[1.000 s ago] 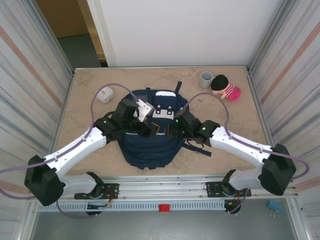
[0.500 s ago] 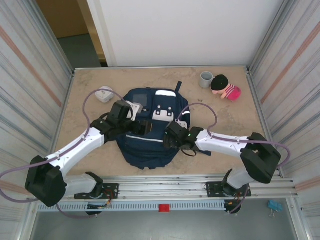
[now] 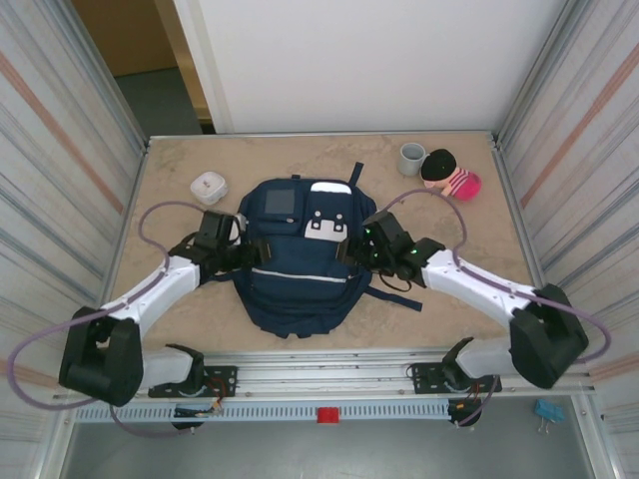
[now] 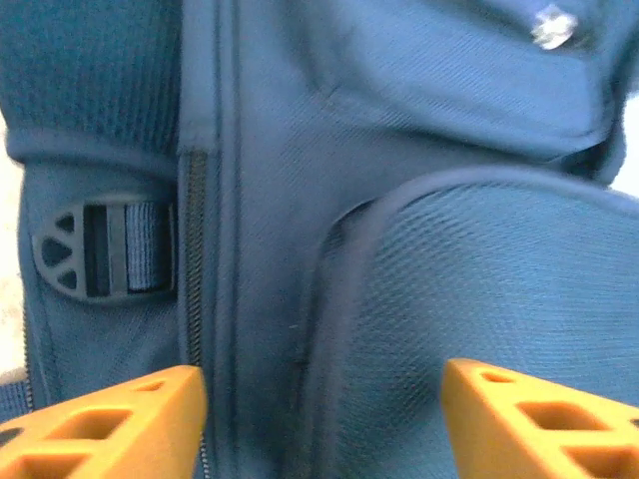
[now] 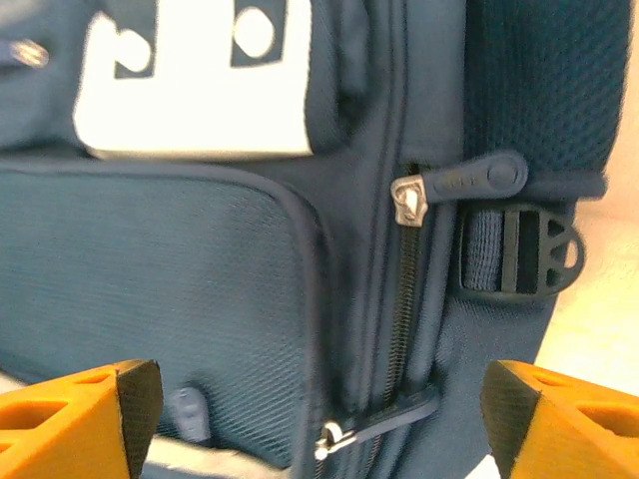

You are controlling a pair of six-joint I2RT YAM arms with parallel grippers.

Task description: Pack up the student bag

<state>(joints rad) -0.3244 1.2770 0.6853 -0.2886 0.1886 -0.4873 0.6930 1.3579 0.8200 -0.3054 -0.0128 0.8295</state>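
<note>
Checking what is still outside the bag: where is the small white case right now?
In the top view, the small white case lies on the table, far left, just off the student bag's upper-left corner and not touching it.

A beige, marbled counter (image 3: 489,210) is boxed in by a plain white back wall (image 3: 369,60), a ribbed metal left wall (image 3: 60,170) and a matching right wall (image 3: 584,140). Past the far-left corner, grey floor (image 3: 160,100) meets a brown surface (image 3: 125,35). An aluminium rail (image 3: 329,384) runs along the near edge.

Navy student bag (image 3: 297,269) flat mid-table, left gripper (image 3: 243,257) at L side, right gripper (image 3: 346,249) at R, mug (image 3: 411,158) + doll (image 3: 451,177) far-R
</note>
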